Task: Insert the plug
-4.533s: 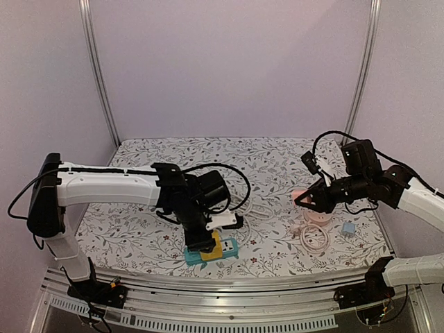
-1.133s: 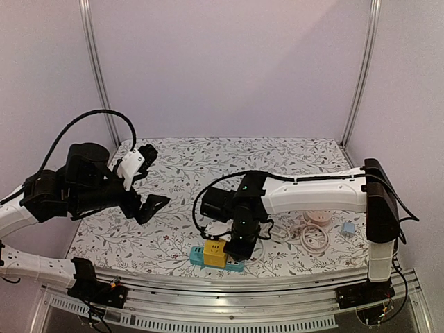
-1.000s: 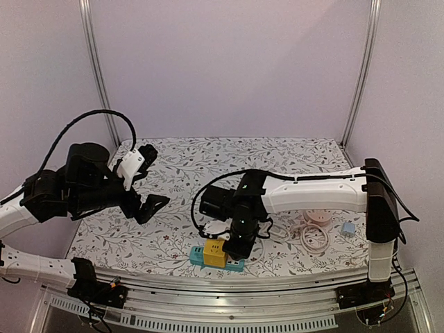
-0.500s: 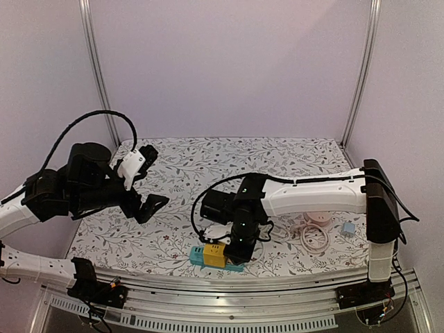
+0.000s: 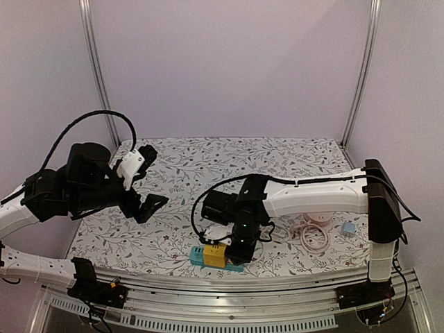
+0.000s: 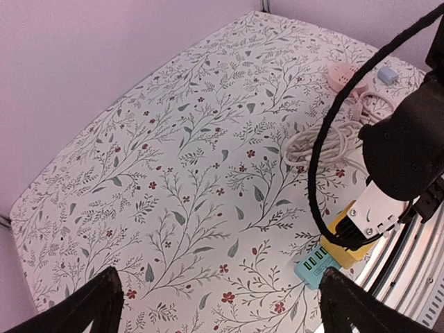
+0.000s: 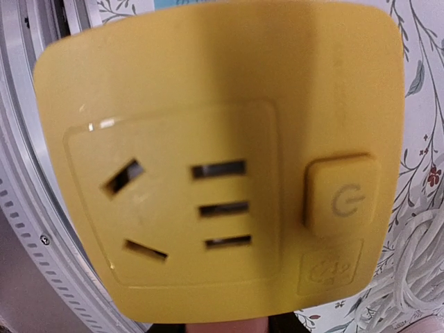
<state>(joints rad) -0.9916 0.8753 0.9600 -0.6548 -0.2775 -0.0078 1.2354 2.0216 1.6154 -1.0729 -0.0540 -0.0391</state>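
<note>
Change: right arm has edged lower over yellow socket block (image 5: 214,255) at near edge of table (image 5: 277,159); left gripper (image 5: 146,180) stays back, jaws wide.
Right gripper (image 5: 237,244): closed on a pink piece.
Plug (image 6: 372,212): apparently that pink piece.
Meaning: insertion looks close, not done.
Right wrist view: slots empty.
Left wrist view: shows the right gripper's white bracket clearly.

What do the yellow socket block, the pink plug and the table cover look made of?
The yellow socket block looks moulded plastic, satin, with soft highlights. The pink plug seems plastic. The table cover is matt, floral-printed, fabric or vinyl; cannot tell which.
</note>
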